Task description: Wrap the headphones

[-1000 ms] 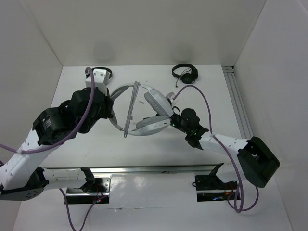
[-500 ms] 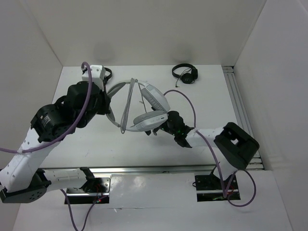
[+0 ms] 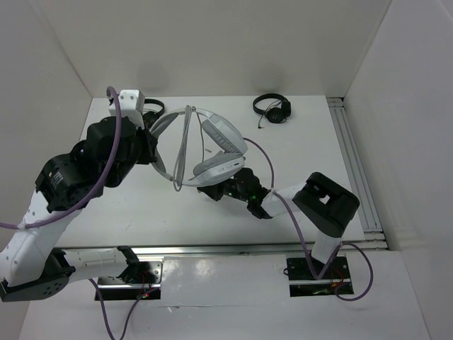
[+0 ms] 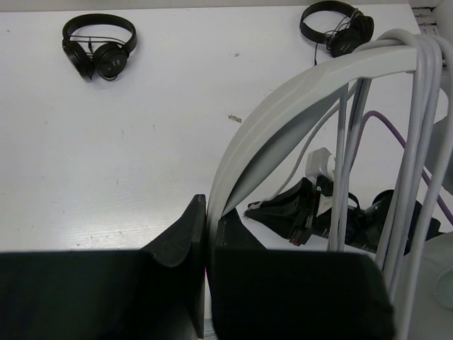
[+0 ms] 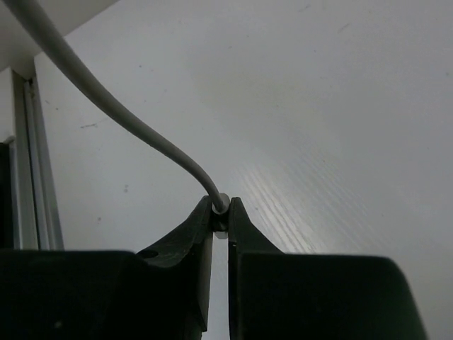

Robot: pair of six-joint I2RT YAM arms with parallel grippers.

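Note:
The white and light-grey headphones (image 3: 212, 145) hang above the table, and my left gripper (image 3: 154, 145) is shut on the headband (image 4: 283, 120). Several turns of the thin grey cable (image 4: 417, 142) cross the headband. My right gripper (image 3: 207, 191) sits low, just under the earcups (image 3: 219, 164). In the right wrist view the right gripper (image 5: 221, 207) is shut on the cable (image 5: 106, 99) near its plug end. In the left wrist view the left gripper (image 4: 207, 212) clamps the band's lower edge.
One small black headset (image 3: 272, 108) lies at the back of the table. Another (image 4: 99, 49) lies at the back left, mostly hidden behind my left arm in the top view. A metal rail (image 3: 350, 156) runs along the right edge, and another (image 3: 212, 249) along the front.
My right gripper has closed on the cable while the right arm swung left under the earcups. The left arm has carried the headphones a little left and back.

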